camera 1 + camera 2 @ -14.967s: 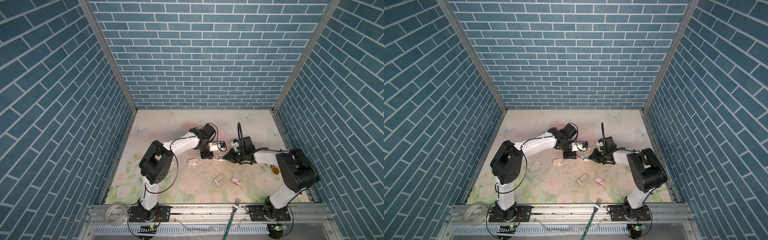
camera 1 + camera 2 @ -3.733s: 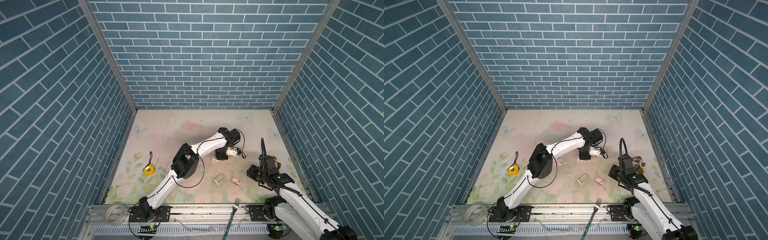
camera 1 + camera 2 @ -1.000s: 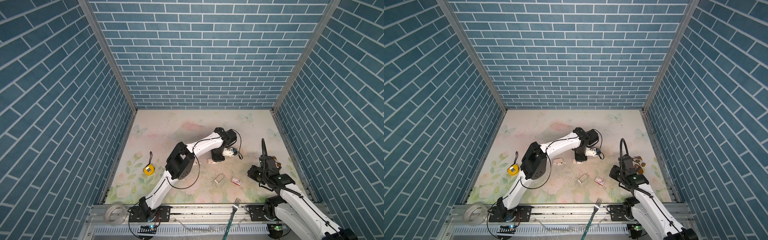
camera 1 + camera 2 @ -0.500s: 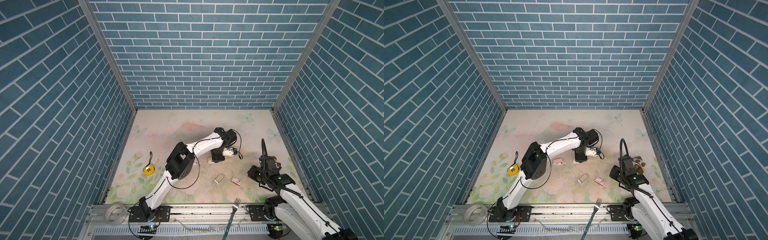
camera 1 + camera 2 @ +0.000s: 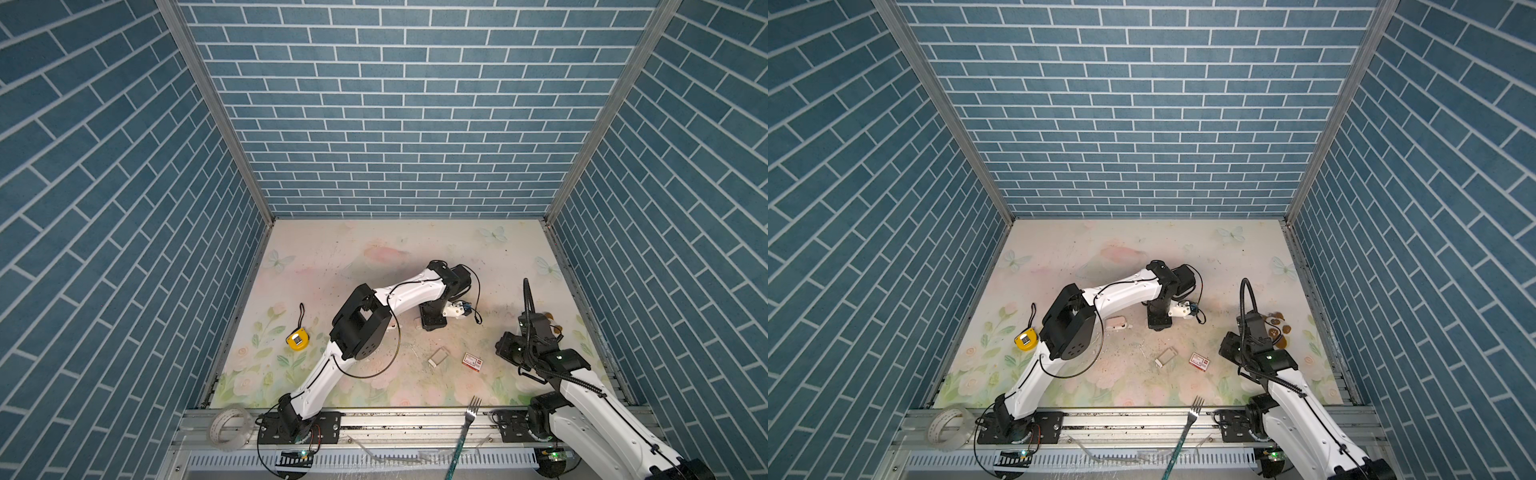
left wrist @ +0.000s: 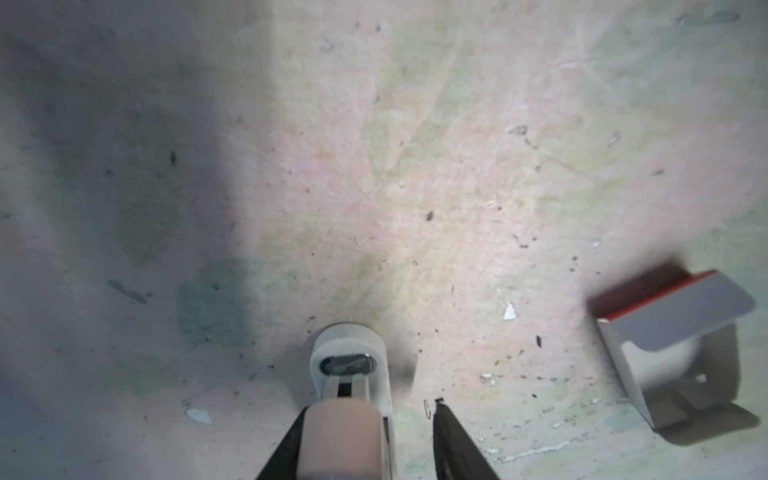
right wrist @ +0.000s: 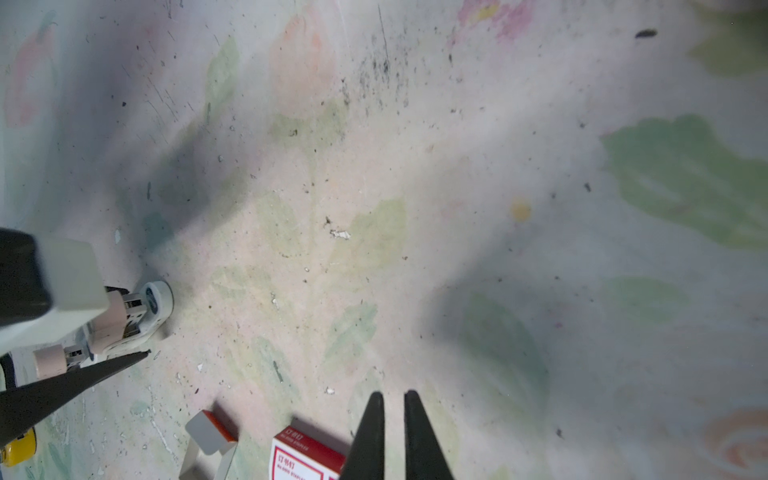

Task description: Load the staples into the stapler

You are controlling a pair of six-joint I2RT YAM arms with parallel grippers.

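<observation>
A small white stapler (image 6: 349, 365) with pink parts lies on the mat, its round end showing in the right wrist view (image 7: 143, 305). My left gripper (image 6: 370, 409) stands open around it. One finger is behind the stapler, and the other fingertip (image 6: 444, 419) is apart from it with mat showing between. In both top views this gripper (image 5: 431, 326) (image 5: 1158, 326) points down and hides the stapler. A white-and-red staple box (image 5: 473, 361) (image 7: 307, 453) lies next to an opened pale carton (image 6: 673, 332) (image 5: 1166, 356). The staples are hidden. My right gripper (image 7: 392, 399) (image 5: 505, 347) hovers shut beside the red box, holding nothing.
A pale pink-white object (image 5: 1116, 322) lies left of the left gripper. A yellow tape measure (image 5: 297, 340) sits at the left and brown discs (image 5: 1277, 328) near the right wall. A fork (image 5: 467, 419) and a tape roll (image 5: 227, 428) rest on the front rail.
Over the last second the left jaws have parted and let go of the stapler. A few seconds before, that arm moved slightly left and nearer. The right arm moved off to the right earlier and has since stayed put.
</observation>
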